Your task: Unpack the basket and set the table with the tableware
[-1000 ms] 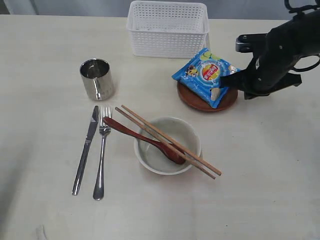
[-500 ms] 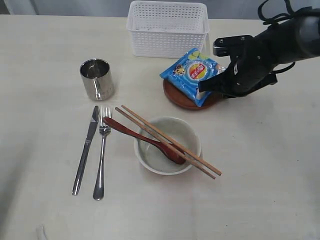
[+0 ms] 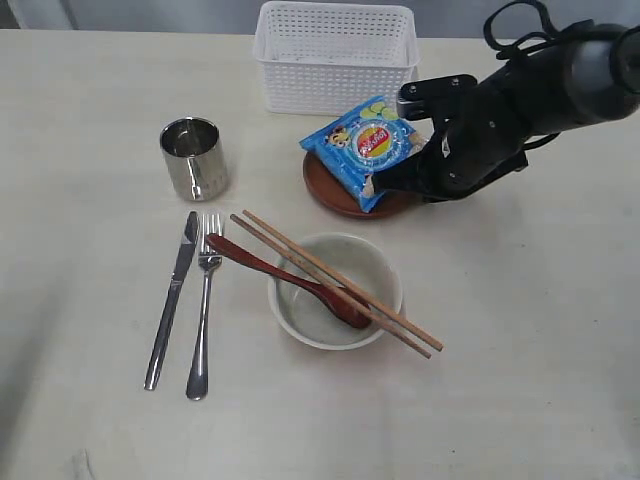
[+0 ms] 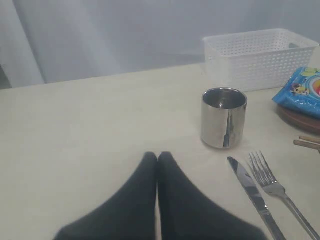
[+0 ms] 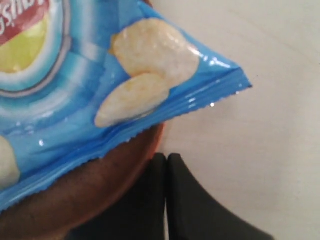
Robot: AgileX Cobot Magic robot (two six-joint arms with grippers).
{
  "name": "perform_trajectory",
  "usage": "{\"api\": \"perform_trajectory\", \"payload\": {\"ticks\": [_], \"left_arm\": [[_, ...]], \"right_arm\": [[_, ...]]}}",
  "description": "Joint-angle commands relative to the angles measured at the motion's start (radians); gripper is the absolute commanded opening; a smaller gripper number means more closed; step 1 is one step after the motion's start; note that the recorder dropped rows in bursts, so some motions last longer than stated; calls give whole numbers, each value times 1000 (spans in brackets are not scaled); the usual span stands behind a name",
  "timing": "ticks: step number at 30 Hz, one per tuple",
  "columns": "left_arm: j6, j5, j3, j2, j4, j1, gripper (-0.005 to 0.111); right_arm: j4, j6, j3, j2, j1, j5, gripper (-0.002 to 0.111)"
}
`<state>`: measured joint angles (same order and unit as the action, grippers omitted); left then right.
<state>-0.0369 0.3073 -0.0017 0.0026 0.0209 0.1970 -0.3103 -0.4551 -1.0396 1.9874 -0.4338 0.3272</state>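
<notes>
In the exterior view the white basket stands at the far middle of the table. The steel cup is to the left, with the knife and fork side by side nearer. The bowl sits near the middle, and the spoon and chopsticks lie across it. Just in front of the basket's near edge, the brown plate carries a blue chips bag, and the right gripper is at the plate's right rim. The left wrist view shows the left gripper well up over bare table left of the cup, its fingers pressed together and empty. The right wrist view shows the right gripper's two fingers together, tips against the plate's rim under the bag's crimped corner, clamping nothing.
</notes>
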Motion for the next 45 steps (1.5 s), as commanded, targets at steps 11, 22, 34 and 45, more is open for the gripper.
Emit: {"api": "perform_trajectory", "payload": {"ticks": [11,22,34,45], "left_arm": [[3,-8,2,-3,0,0,0],[3,-8,2,-3,-10,0,0],[3,-8,2,-3,-6,0,0],[3,-8,2,-3,-6,0,0]], "right_arm": [[-12,11,81,-351,24,110,-1],[-8,48,453,-875,24,-293,-1],[47,-60,530,-1262,24,-200,-1],[-16,43,530,-1513,24,-128,-1]]}}
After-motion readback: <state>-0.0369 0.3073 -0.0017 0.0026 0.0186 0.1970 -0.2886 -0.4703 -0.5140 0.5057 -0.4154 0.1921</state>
